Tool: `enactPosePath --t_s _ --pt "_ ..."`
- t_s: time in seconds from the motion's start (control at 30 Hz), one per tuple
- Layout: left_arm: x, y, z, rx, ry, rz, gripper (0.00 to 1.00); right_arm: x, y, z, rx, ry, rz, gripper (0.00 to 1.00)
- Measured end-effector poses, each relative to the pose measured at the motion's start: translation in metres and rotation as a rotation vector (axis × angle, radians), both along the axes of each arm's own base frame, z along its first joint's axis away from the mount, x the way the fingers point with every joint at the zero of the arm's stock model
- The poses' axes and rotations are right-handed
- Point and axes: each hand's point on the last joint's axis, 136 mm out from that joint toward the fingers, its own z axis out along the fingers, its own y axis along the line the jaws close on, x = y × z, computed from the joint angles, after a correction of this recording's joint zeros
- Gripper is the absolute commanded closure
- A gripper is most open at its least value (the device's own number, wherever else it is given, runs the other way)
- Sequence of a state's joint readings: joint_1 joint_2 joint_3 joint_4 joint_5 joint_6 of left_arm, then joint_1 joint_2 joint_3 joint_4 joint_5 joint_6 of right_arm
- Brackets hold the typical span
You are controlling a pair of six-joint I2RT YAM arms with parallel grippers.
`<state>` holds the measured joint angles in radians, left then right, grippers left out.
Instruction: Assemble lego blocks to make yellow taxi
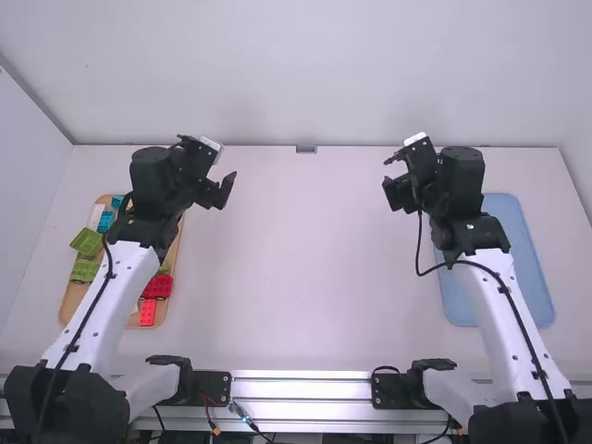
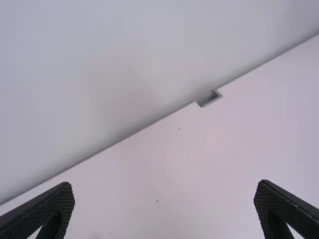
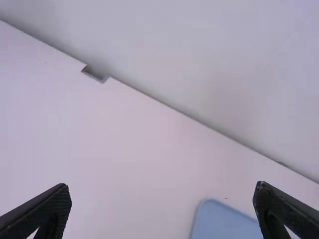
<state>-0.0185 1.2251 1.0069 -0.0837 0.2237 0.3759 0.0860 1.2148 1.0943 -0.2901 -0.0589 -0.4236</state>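
Note:
My left gripper (image 1: 218,191) is above the table's left half, past the tray of blocks; in the left wrist view the left gripper (image 2: 164,211) stands open, its fingers wide apart. My right gripper (image 1: 398,190) is over the right half, left of the blue tray; the right gripper (image 3: 162,211) is open with nothing between its fingers in the right wrist view. Partly under the left arm lie green blocks (image 1: 87,242), blue blocks (image 1: 105,221), a white block (image 1: 96,215), a dark red block (image 1: 158,286) and a bright red block (image 1: 148,313). The arm hides part of them.
The wooden tray (image 1: 70,302) holds the blocks at the left. A blue tray (image 1: 453,301) lies at the right, partly beneath the right arm; its corner (image 3: 214,214) shows in the right wrist view. A small notch (image 1: 306,149) cuts the table's far edge by the wall.

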Motion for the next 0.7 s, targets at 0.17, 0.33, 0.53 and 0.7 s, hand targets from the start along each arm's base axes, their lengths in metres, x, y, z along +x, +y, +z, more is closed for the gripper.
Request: enactPosePath --t_s 0.17,0.33,0.53,0.7 --pt "-0.009 0.015 0.005 -0.027 -0.049 0.084 0.13 -0.005 -0.037 0.009 0.024 -0.063 -0.133 0.13" --pt "-0.023 0.025 0.001 -0.062 -0.058 0.160 0.21 -0.015 -0.045 0.014 0.076 -0.123 -0.185 0.21" --pt "-0.048 0.038 -0.014 -0.133 -0.050 0.268 0.33 -0.033 -0.044 0.028 0.183 -0.237 -0.217 0.33" --pt "-0.070 0.042 -0.030 -0.211 -0.043 0.319 0.44 -0.053 -0.044 0.025 0.277 -0.276 -0.247 0.44"
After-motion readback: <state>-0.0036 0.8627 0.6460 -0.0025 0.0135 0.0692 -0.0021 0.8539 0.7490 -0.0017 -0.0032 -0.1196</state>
